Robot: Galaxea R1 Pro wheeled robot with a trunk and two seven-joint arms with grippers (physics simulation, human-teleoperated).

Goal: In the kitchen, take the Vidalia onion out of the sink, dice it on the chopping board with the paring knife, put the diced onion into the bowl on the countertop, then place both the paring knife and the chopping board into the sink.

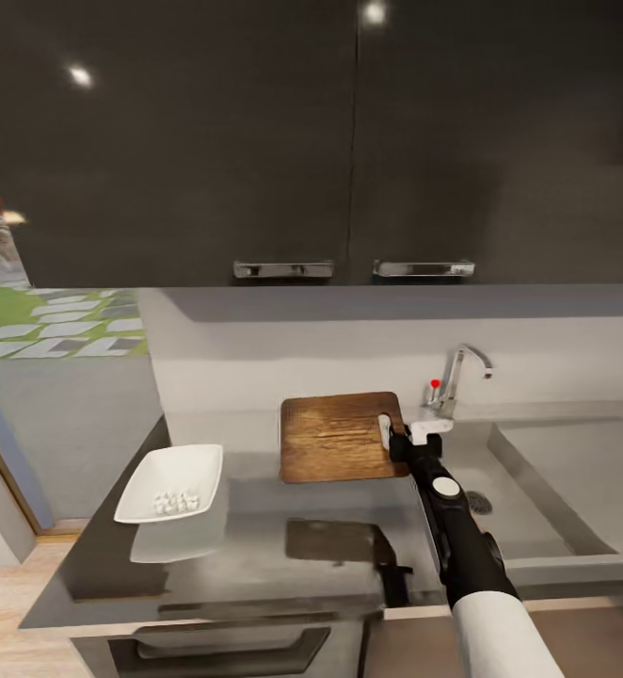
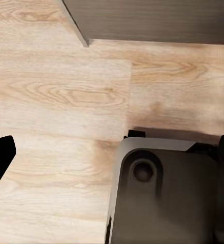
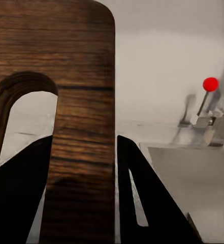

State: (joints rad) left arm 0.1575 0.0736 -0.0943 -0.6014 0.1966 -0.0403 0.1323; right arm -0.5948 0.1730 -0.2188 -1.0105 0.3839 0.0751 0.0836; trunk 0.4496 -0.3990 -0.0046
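**Right arm grips the board beside the sink**

The right gripper [image 1: 393,435] has its fingers [image 3: 142,198] closed on the handle-slot end of the chopping board [image 1: 338,437], which is raised above the bench [image 1: 255,556] just left of the sink [image 1: 537,490]. The bowl [image 1: 172,482] holds white diced pieces [image 1: 177,502]. Whether the left gripper is open or closed cannot be told.

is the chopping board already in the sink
No, the chopping board is over the countertop beside the sink, gripped by the right gripper.
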